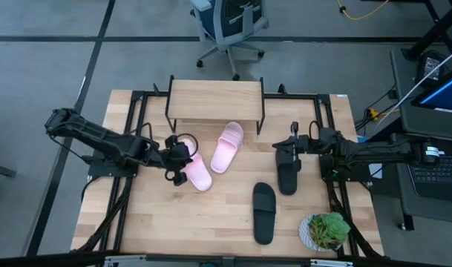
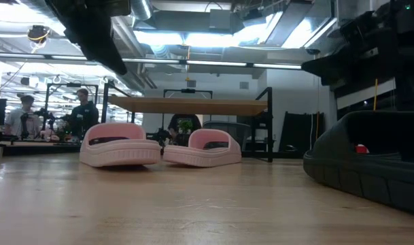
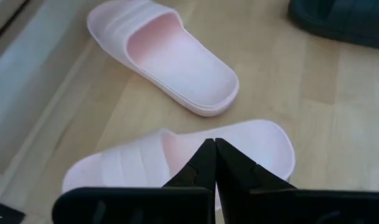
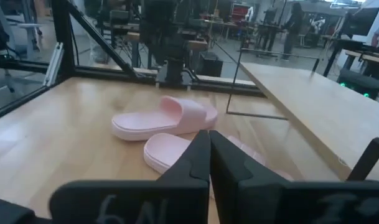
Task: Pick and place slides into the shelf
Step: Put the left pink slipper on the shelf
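Tabletop [image 1: 174, 222]: pink slides [image 1: 227, 147], seemingly unworn.

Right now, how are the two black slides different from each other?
The black slide by the right hand lies near the shelf; the other black slide lies farther from the shelf, beside the plant. The first sits by that hand; the second lies alone. Both are black and flat on the table.
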